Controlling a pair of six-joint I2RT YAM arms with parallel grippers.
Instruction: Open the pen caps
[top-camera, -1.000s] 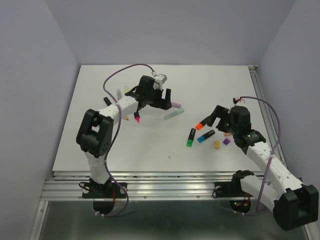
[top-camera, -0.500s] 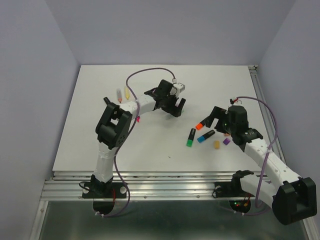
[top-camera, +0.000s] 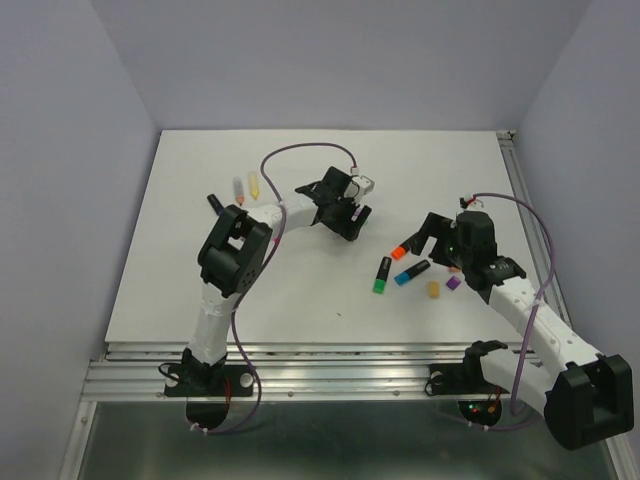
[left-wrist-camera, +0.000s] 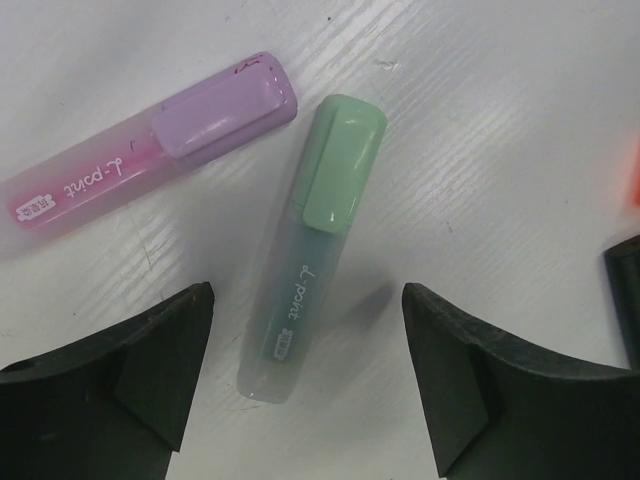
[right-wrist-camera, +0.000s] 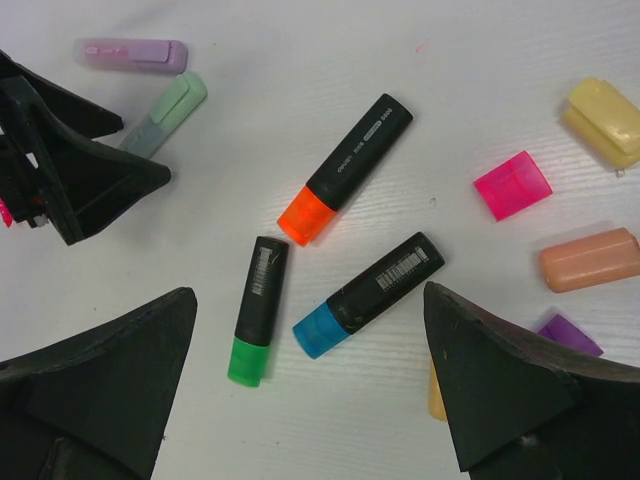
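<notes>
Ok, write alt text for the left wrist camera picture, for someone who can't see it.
A capped mint-green plastic highlighter lies on the white table between the open black fingers of the left gripper, untouched. Beside it, up and left, lies a pink highlighter with a lilac cap.

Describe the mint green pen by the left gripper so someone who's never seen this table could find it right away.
On the white table, find the left gripper, near the table's middle. Two pastel pens lie under it; the mint pen is the one between its open fingers. It has a pale green cap, whereas the neighbouring pink pen has a lilac cap.
</notes>
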